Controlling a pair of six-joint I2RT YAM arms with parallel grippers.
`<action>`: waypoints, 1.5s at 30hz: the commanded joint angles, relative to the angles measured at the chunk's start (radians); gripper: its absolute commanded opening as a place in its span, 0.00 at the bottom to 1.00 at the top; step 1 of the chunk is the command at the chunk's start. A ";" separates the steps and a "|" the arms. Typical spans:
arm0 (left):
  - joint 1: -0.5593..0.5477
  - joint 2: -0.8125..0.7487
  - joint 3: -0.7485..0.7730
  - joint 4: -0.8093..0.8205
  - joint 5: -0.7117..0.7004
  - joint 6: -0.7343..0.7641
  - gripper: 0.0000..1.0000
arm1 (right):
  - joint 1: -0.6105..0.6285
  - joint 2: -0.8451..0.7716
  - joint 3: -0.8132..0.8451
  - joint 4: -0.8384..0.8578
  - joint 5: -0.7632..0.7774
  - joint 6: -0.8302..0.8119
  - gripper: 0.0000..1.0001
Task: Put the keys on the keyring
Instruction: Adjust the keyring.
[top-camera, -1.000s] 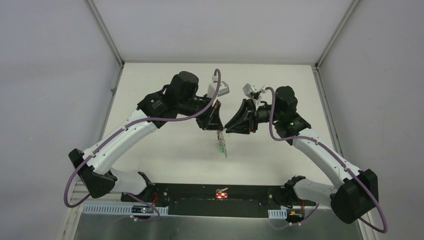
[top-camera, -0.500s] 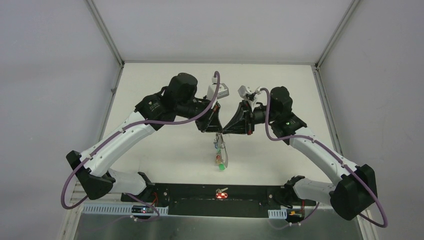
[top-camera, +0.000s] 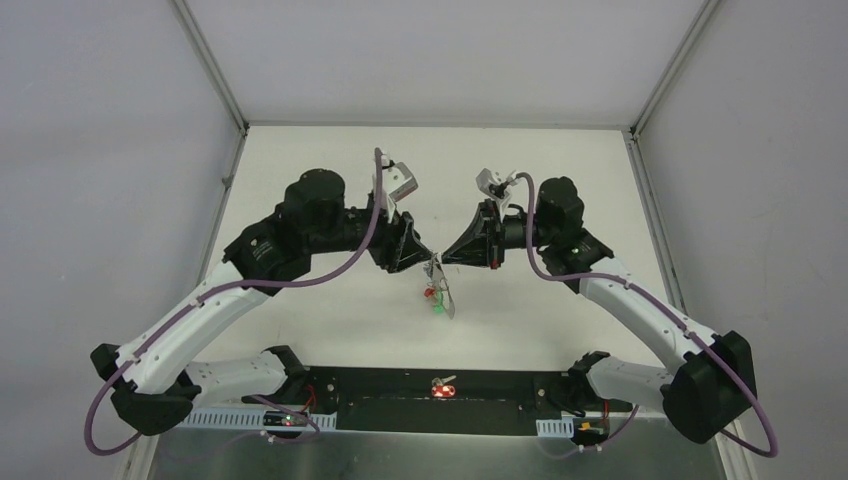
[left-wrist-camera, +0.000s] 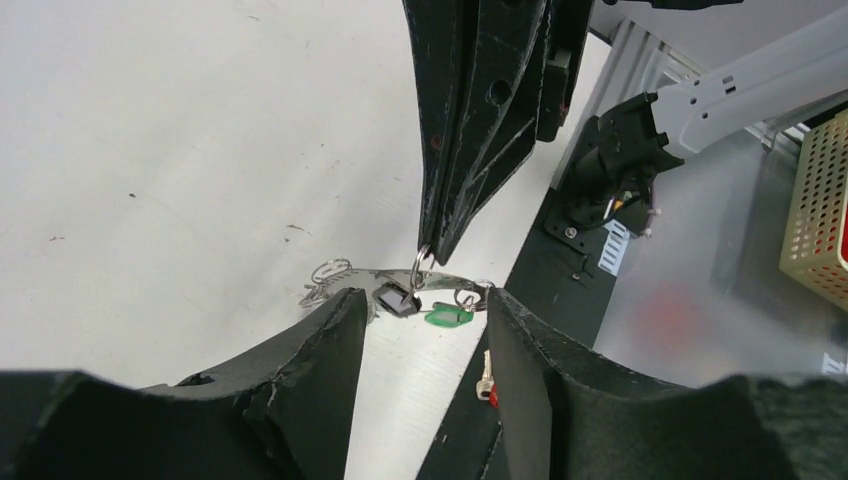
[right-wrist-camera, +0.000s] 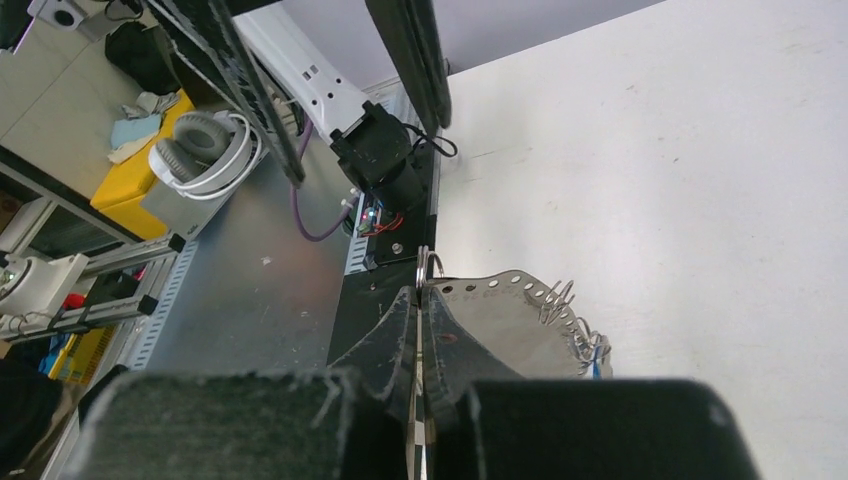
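Note:
My right gripper (top-camera: 441, 261) (right-wrist-camera: 420, 296) is shut on a small split ring at the edge of the keyring (right-wrist-camera: 510, 315), a flat grey metal piece with a row of holes and several small rings. It hangs above the table (top-camera: 330, 310). Below it dangle a green-headed key (top-camera: 437, 307) (left-wrist-camera: 447, 316) and a red-headed key (top-camera: 430, 293), and a dark tag (left-wrist-camera: 395, 298) hangs beside them. My left gripper (top-camera: 416, 257) (left-wrist-camera: 420, 302) is open just left of the keyring, which sits in front of its spread fingers without touching them. Another red-headed key (top-camera: 443, 388) (left-wrist-camera: 488, 386) lies on the black base strip.
The black base strip (top-camera: 380, 385) runs along the near table edge between the arm bases. A yellow perforated basket (left-wrist-camera: 815, 220) and white headphones (right-wrist-camera: 205, 150) sit off the table. White walls enclose the table on three sides.
My left gripper has opened, let go of the keyring and drawn back to the left. The right gripper closed on the ring and now holds it alone, with the keys swinging beneath.

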 joint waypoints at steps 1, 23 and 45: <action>-0.005 -0.086 -0.106 0.141 -0.063 -0.011 0.50 | 0.005 -0.065 -0.012 0.053 0.066 0.046 0.00; -0.005 -0.209 -0.596 0.922 0.157 0.022 0.44 | 0.004 -0.116 -0.050 0.148 0.080 0.135 0.00; -0.005 -0.153 -0.364 0.496 0.213 0.171 0.00 | 0.004 -0.117 -0.030 0.085 0.093 0.098 0.33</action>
